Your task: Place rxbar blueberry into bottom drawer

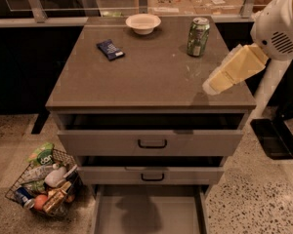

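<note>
Risk lay in the reach: our gripper (pixel 216 83) hung over the counter's (pixel 151 82) right edge, its opening we could not tell, while the rxbar blueberry (pixel 110 49) lay near the back-left corner. Crossing carelessly, we could topple the green soda can (pixel 198 36).

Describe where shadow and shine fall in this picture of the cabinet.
Camera view: a dark shadow lies on the floor of the bottom drawer; a pale sheen marks the tabletop near the green soda can; the upper drawers are dark inside; the gripper, over the tabletop's right edge, is brightly lit.
</note>
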Controlling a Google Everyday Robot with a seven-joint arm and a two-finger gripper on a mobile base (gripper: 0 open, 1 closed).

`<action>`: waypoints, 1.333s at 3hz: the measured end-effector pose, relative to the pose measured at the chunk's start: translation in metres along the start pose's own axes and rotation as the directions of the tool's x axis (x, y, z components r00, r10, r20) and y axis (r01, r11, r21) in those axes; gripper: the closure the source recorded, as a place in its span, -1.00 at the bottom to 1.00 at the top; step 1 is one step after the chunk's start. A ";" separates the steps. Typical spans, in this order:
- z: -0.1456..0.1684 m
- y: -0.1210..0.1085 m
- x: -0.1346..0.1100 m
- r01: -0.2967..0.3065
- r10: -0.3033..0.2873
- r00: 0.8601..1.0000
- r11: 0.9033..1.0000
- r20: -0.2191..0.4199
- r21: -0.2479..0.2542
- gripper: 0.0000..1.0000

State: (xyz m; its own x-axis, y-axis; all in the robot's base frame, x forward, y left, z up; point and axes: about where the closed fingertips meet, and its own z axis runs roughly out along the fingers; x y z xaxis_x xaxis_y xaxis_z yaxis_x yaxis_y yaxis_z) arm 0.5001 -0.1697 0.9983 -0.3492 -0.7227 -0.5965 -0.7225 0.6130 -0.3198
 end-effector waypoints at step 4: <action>0.051 -0.004 -0.048 -0.137 0.135 0.947 0.991 0.293 -0.015 -1.00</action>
State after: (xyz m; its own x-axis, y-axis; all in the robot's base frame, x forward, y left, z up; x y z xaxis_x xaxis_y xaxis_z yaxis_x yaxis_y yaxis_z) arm 0.5501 -0.1210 0.9908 -0.2536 -0.5079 -0.8232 -0.6771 0.7010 -0.2239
